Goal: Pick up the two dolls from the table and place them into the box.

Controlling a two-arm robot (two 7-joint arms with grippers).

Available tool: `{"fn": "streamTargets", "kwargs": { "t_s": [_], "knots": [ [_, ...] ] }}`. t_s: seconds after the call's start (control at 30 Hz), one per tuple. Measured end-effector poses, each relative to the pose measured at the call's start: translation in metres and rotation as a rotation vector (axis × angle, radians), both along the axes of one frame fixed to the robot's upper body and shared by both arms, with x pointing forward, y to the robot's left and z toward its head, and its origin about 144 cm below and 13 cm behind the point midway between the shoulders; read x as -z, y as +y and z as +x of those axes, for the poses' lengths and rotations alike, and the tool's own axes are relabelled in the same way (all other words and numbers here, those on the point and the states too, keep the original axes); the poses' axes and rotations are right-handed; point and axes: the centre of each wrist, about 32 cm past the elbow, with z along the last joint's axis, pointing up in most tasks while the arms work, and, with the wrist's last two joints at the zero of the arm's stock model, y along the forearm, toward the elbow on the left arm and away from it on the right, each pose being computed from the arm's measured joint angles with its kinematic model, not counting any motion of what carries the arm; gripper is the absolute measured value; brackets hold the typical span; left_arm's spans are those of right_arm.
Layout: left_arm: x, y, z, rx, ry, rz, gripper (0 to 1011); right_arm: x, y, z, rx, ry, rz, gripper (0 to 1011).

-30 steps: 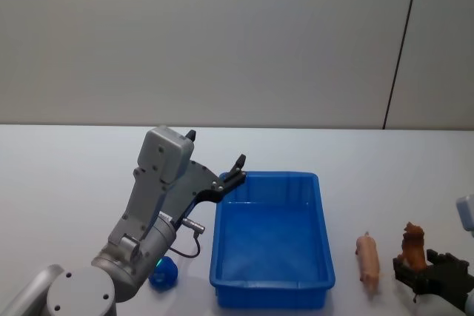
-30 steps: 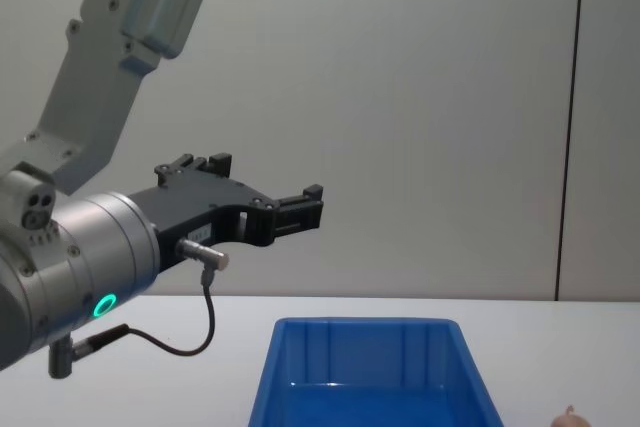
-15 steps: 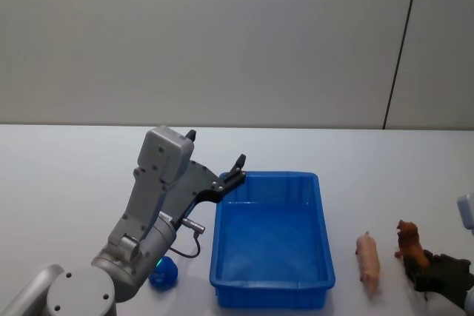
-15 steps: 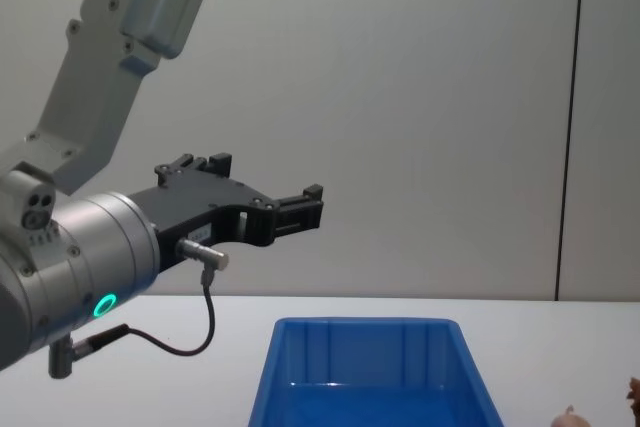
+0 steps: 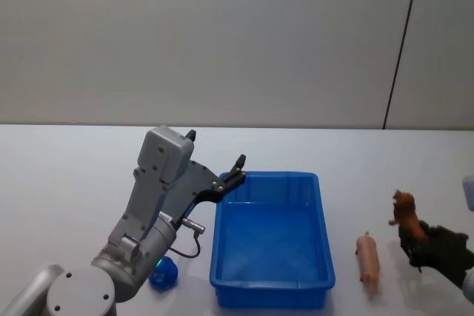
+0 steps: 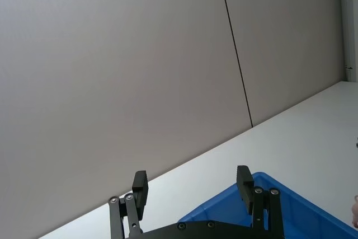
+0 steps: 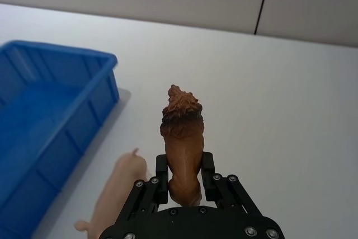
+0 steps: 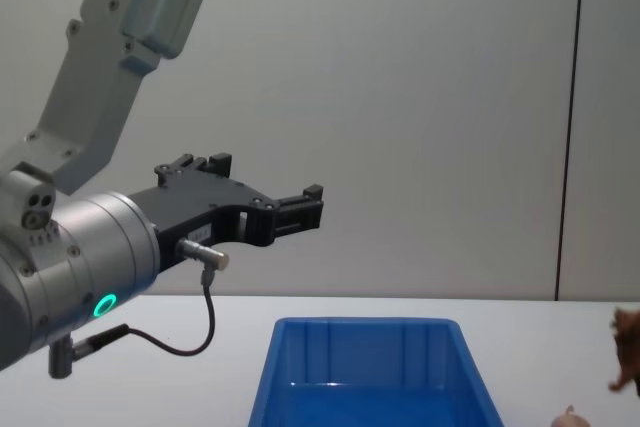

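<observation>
- Since half a sec ago, R gripper (image 5: pixel 412 243) w/ brown lion doll (image 5: pixel 404 212) has gone higher; doll now clear of worktop (image 5: pixel 74 175), off to right of blue box (image 5: pixel 268 176).
- R gripper closed narrow on doll's lower body/legs; head & mane stick up past the tips.
- Pink doll (image 5: pixel 367 263) lies flat on worktop, between box and R gripper, near box's right wall.
- L gripper (image 6: pixel 192 180) spread wide, nothing in it, hovers above box's far-left corner, idle.
- Risk 1: grip sits low on a tall figure, so doll could pivot or slip out during swing to box.
- Risk 2: path crosses pink doll & box rim. Too low = knocks pink doll away or clips rim, so lion drops outside.
</observation>
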Motion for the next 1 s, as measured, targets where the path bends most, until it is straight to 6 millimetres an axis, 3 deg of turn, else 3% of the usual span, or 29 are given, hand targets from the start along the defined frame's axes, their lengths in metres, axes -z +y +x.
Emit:
{"fn": "streamTargets", "kwargs": {
  "t_s": [0.57, 1.0],
  "knots": [
    [0.000, 0.000, 0.000, 0.000, 0.000, 0.000, 1001, -0.030, 0.017, 0.008, -0.183, -0.135, 0.034, 334],
    [0.000, 0.000, 0.000, 0.000, 0.000, 0.000, 1001, -0.045, 0.047, 0.017, -0.386, -0.143, 0.049, 334]
  ]
}}
